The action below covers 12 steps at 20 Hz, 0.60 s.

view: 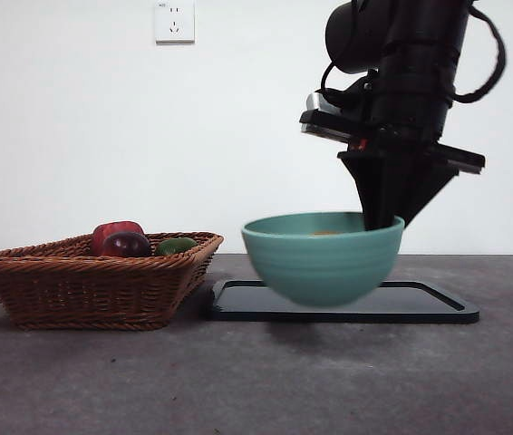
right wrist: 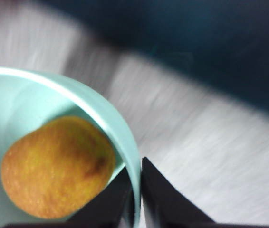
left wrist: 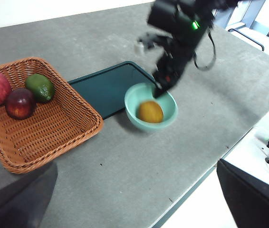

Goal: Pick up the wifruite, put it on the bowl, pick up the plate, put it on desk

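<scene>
1. Front view: bowl [view: 323,256] hangs clear of the dark tray [view: 420,305], blurred, with the right end effector [view: 382,220] reaching down over its far rim. A sliver of orange shows just above the rim. Judged step: the fruit stage is done and the carried piece is being moved onto the tray. Wicker basket [view: 93,276] stands just beside the tray, holding a red fruit [view: 116,233], a dark purple fruit [view: 127,244] and a green fruit [view: 177,245].

2. Left wrist view: wifruite [left wrist: 150,111] lies inside the bowl [left wrist: 140,99]. The bowl sits off the tray's [left wrist: 107,85] edge, above bare worktop [left wrist: 139,180], near the basket [left wrist: 53,123]. The left end effector waits well back; its jaws stand wide apart, holding nothing.

3. Right wrist view: right end effector [right wrist: 137,190] is clamped on the bowl's [right wrist: 53,80] wall, one jaw inside and one outside the rim. The wifruite [right wrist: 58,166] rests close against the inner jaw.

4. Next move, as judged: lower level onto the tray before releasing. Hazards: a single-point rim grip may let the bowl tilt and the loose fruit roll; the basket and tray edge limit the set-down area.
</scene>
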Available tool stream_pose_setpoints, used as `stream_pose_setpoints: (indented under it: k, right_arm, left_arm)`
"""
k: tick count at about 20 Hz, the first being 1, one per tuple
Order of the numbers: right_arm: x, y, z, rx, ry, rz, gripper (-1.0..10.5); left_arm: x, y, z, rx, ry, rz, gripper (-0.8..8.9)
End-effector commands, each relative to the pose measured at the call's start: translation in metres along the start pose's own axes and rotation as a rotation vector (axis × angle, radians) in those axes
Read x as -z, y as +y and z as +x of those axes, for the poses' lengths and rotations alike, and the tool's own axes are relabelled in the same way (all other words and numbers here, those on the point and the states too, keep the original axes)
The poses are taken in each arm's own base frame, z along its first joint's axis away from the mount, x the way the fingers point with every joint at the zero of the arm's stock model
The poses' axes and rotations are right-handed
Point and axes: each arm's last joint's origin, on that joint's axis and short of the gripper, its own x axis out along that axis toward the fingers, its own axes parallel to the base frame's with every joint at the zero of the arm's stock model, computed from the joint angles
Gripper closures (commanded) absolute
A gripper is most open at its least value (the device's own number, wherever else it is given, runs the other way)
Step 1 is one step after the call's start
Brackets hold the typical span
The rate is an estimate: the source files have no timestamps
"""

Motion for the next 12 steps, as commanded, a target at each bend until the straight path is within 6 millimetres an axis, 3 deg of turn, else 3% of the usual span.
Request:
stream_pose_setpoints:
  k: [1, 8, 12]
  right_arm:
    - [-0.024, -0.005, -0.004, 0.009, -0.007, -0.023, 9.4]
    - [-0.089, -0.032, 0.002, 0.020, 0.012, -0.020, 9.4]
    - [-0.112, -0.048, 0.017, 0.023, 0.019, -0.014, 9.4]
  left_arm:
    - [-0.003, 0.000, -0.002, 0.009, -0.019, -0.006, 1.59]
    - [-0.003, 0.000, -0.002, 0.009, -0.019, -0.006, 1.59]
    - [-0.003, 0.000, -0.002, 0.009, -0.019, -0.006, 1.59]
